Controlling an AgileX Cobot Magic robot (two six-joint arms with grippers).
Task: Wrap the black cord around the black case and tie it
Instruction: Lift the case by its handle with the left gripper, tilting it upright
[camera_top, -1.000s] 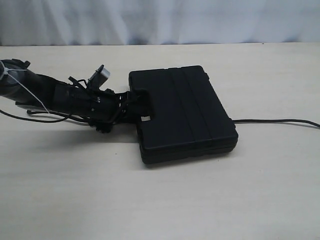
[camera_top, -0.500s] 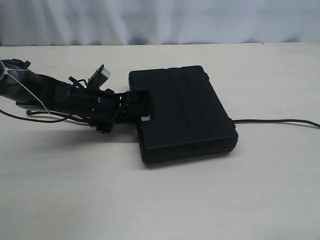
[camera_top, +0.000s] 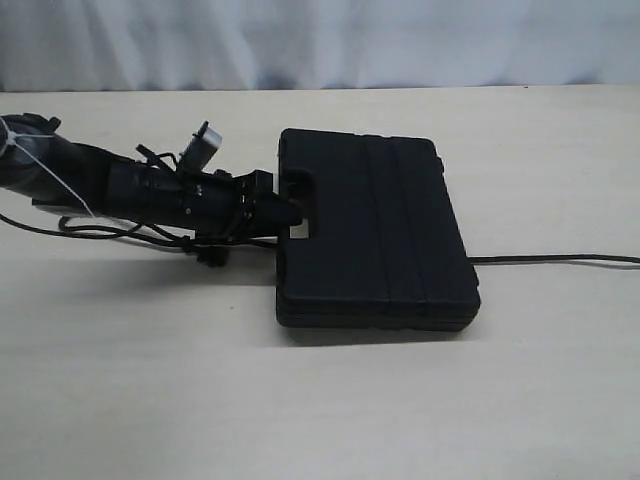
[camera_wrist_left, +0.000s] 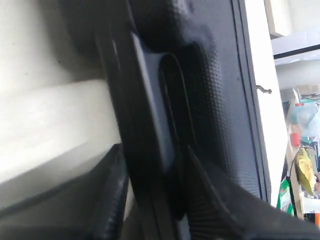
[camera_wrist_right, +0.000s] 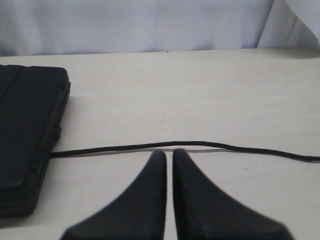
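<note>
left pincer (camera_wrist_left: 155, 152) straddling case (camera_top: 380, 230) handle, can't tell if clamped. right pincer (camera_wrist_right: 169, 151) pinched closed, empty. cord (camera_wrist_right: 200, 144) just past tips on pale table (camera_wrist_right: 200, 90), white curtain (camera_wrist_right: 150, 25) beyond

The exterior view looked slightly down on the whole black case (camera_top: 375, 230), the left wrist view sat tight against it, the right wrist view low beside it.

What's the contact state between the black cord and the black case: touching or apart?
Touching. In the right wrist view, the black cord runs along the table straight into the bottom edge of the black case, with no gap visible where they meet.
</note>
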